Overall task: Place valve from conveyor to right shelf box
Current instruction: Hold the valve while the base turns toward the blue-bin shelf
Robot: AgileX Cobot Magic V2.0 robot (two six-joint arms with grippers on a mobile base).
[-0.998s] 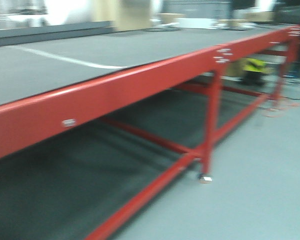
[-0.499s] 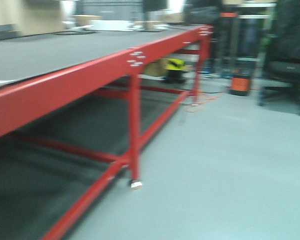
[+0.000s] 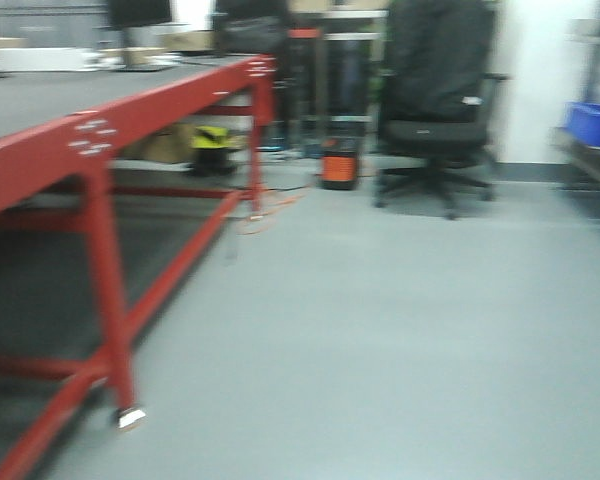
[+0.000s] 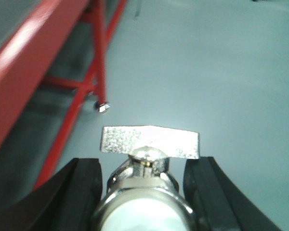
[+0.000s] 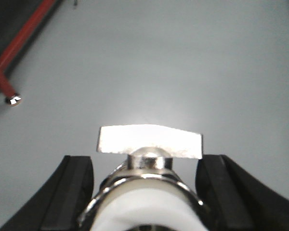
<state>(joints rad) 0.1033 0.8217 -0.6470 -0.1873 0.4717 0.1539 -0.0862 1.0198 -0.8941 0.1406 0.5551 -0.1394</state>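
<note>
At far right of front view, blue box (image 3: 590,122) sits on shelf (image 3: 586,160), cut off by frame edge. Contents not visible, whole view blurred. Along the left runs the conveyor (image 3: 30,100) w/ red frame, belt only partly in shot. Wrist cams: left tool (image 4: 143,166) clenched on left valve (image 4: 150,142), metal body between both fingers, flat handle crosswise on top, over grey floor (image 4: 207,72) near a conveyor leg. Likewise right tool (image 5: 147,166) grasping right valve (image 5: 149,138). Lower valve bodies cut off at frame bottom, out of focus. Black chair (image 3: 435,125) at rear.
</note>
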